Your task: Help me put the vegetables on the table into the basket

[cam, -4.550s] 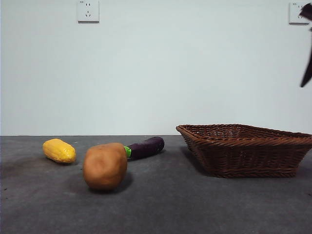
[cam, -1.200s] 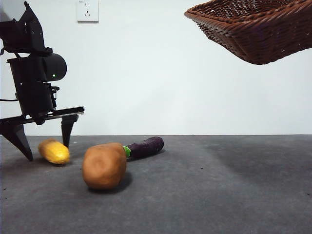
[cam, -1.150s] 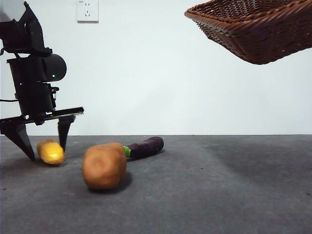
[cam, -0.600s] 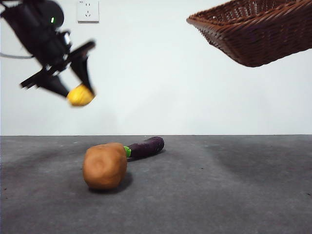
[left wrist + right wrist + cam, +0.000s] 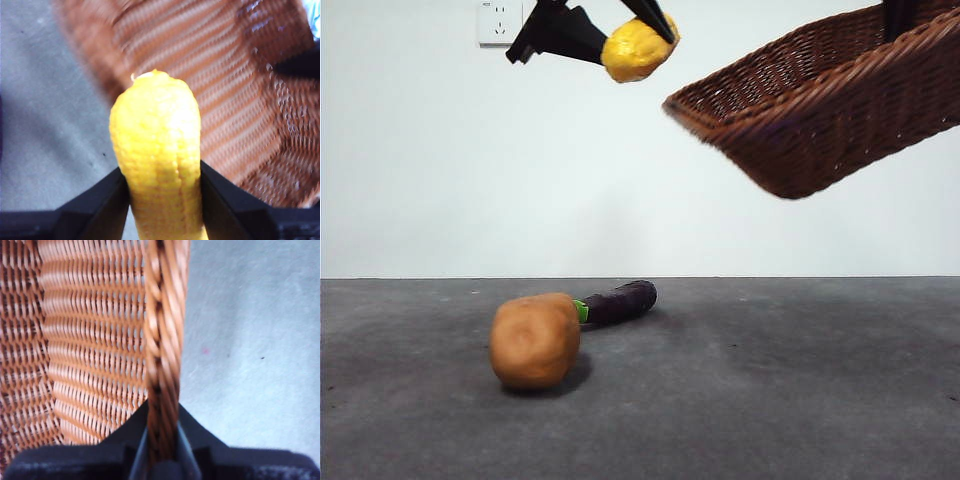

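Since half a second earlier, the left gripper [image 5: 638,40] had carried the corn [image 5: 637,47] from mid-height at the left up to the top edge of the front view and rightward, close to the basket [image 5: 820,120]. That basket had dipped lower and tilted more steeply, its open mouth turned toward the corn.

From the front, the corn hung pinched between two black jaws, just beside the basket's low rim but not touching it. The basket floated high at the right, well above the table [image 5: 770,400]. A dark bit of the right arm showed at its upper far edge. On the table the potato [image 5: 535,341] sat left of centre, and the eggplant [image 5: 616,302] lay just behind it, green cap toward the potato; whether the two touched could not be told.

At the left wrist, the gripper [image 5: 162,195] had its jaws clamped on both sides of the corn [image 5: 157,155], which stood up between them, its ridged skin bright. Behind it lay the blurred woven inside of the basket [image 5: 235,100] and a strip of grey table [image 5: 45,125].

At the right wrist, the gripper [image 5: 162,440] had its jaws closed tight on the braided rim of the basket [image 5: 90,340], the rim running straight up between them. The woven wall spread to one side, with grey table [image 5: 250,340] far below on the other.
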